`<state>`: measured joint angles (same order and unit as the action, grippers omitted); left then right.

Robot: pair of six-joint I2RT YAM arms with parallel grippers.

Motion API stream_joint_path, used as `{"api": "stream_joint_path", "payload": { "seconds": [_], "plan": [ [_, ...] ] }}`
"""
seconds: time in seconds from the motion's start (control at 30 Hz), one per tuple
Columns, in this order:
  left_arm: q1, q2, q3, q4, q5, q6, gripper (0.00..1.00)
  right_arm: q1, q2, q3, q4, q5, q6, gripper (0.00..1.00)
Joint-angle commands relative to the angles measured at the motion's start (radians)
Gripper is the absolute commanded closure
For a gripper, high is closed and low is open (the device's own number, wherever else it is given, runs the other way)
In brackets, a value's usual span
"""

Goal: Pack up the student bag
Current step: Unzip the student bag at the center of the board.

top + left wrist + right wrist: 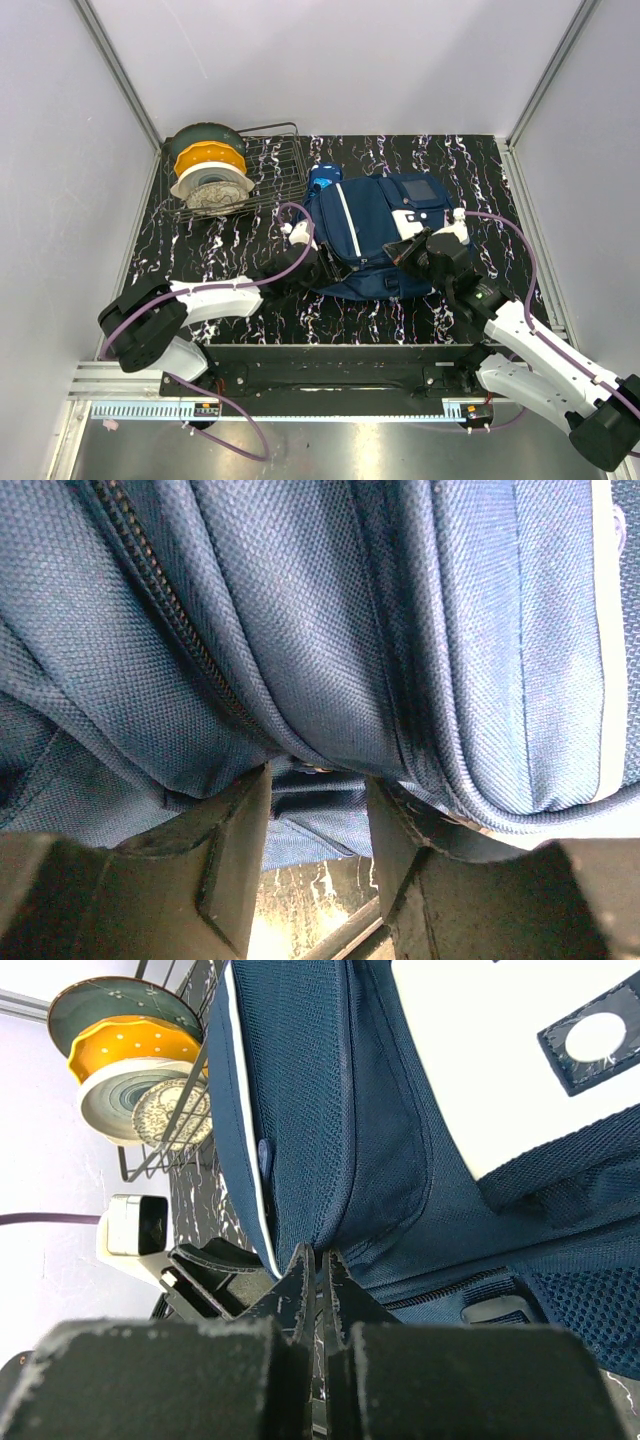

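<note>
Left wrist view: left tool [318,785] spread at the bag [330,630] by its zip [175,620]; right wrist view: right tool [318,1257] pressed together, pinching the bag's fabric. Probably best to pinch the fabric beside the zip firmly.

One student bag [365,235] is lying in the middle of the top view. One small glossy blue item [321,178] is sitting at the bag's upper left corner. One wire rack [275,165] is standing in the upper left, and four plates are standing in it: one dark green plate [105,1000], one orange plate [135,1042], one white ringed plate [115,1095] and one small patterned plate [172,1112]. Two arms are reaching in from the bottom edge: the left arm [215,298] and the right arm [530,330].
</note>
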<state>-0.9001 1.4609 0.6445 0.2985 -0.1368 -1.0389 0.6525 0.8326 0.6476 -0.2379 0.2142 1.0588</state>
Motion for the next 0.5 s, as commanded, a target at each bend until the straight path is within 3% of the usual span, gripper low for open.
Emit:
{"api": "stream_joint_path", "payload": {
  "seconds": [0.0, 0.23, 0.47],
  "plan": [
    [0.029, 0.006, 0.058, 0.133, -0.106, 0.002, 0.53, 0.012, -0.041, 0.04, 0.097, -0.105, 0.003, 1.0],
    [0.05, 0.026, 0.06, 0.183, -0.095, -0.004, 0.81, 0.012, -0.03, 0.043, 0.106, -0.122, 0.0, 1.0],
    [0.056, 0.029, 0.047, 0.231, -0.076, -0.013, 0.89, 0.012, -0.044, 0.046, 0.089, -0.113, -0.002, 1.0]
  ]
}}
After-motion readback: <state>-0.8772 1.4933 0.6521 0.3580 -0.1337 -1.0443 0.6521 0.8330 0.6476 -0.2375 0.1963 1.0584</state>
